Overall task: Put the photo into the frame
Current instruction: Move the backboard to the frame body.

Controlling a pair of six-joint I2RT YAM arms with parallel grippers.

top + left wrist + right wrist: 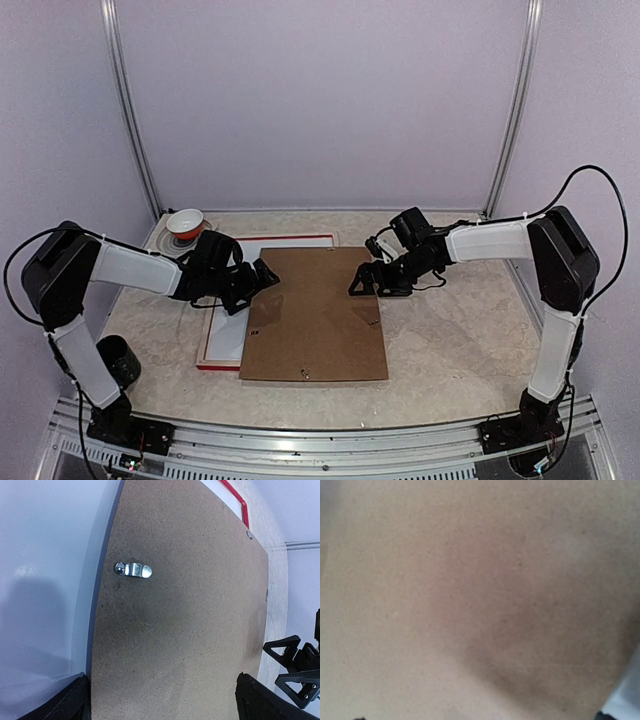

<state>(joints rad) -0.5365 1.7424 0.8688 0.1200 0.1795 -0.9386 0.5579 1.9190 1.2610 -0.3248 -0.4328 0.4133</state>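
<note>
The frame [285, 239] lies flat at centre left, with red edges showing at the back and at the near left. A white sheet [226, 325] fills it; this looks like the photo's plain back, and no cat picture shows. A brown backing board [315, 315] lies askew over both and hides their right part. My left gripper [262, 278] is open at the board's left edge; in the left wrist view [162, 707] its fingers [75, 702] straddle the board [180, 620]. My right gripper [366, 283] is open over the board's far right corner, and the board fills its wrist view [480, 600].
A white and red bowl [185, 222] stands at the back left by the frame's corner. A black cup-like thing [118, 361] sits near the left arm's base. A metal hanger clip [133, 570] is on the board. Enclosure walls stand close on three sides.
</note>
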